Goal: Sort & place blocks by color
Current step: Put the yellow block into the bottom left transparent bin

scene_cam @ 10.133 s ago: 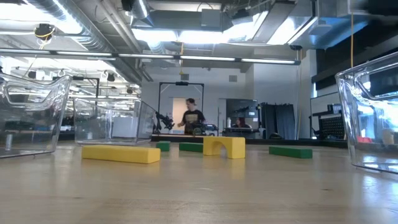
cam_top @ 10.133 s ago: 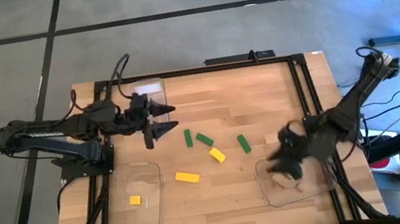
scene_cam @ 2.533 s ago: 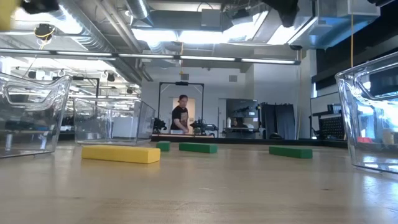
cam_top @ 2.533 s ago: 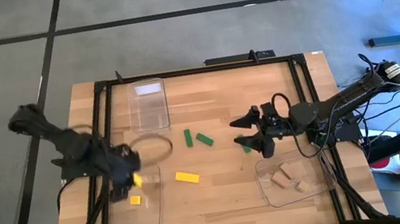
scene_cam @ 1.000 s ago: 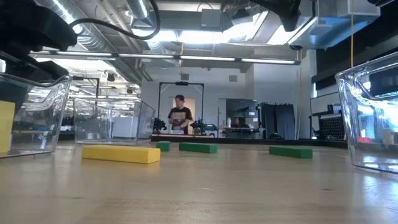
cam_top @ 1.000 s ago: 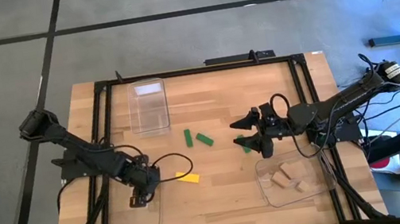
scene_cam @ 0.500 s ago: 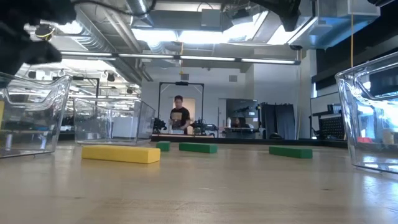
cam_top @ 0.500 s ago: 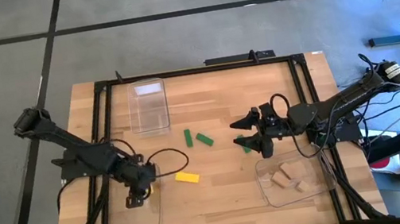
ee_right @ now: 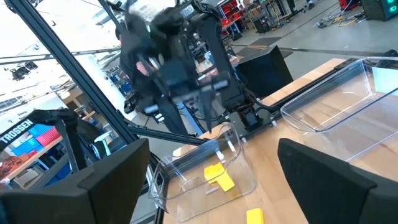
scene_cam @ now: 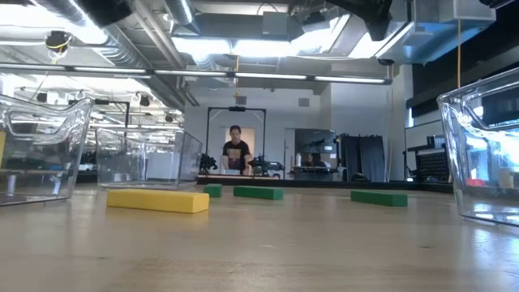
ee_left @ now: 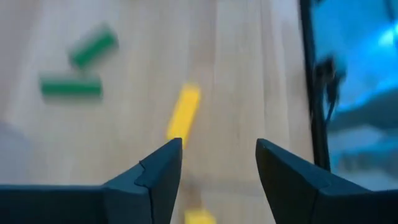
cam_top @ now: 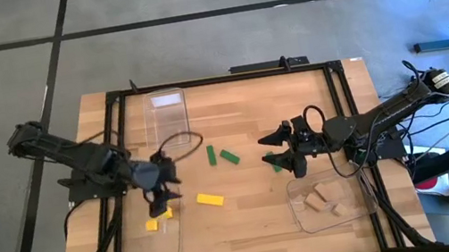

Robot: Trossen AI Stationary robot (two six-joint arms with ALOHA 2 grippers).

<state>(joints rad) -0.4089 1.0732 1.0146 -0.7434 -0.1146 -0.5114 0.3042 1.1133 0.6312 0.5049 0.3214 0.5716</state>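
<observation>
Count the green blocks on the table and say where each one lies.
3. Two green blocks lie side by side at the table's middle; a third sits under the right gripper, partly hidden.

You're looking at two matte black jointed arms w/ boxy links. Left arm (cam_top: 76,158): thin black cable loops loose near its wrist. Right arm (cam_top: 385,114): cable loop by wrist, pale cap at the base end. Fingers (ee_left: 155,174) dark grey, wedge-shaped, flat-faced. White "TROSSEN" marking legible on one arm.
</observation>
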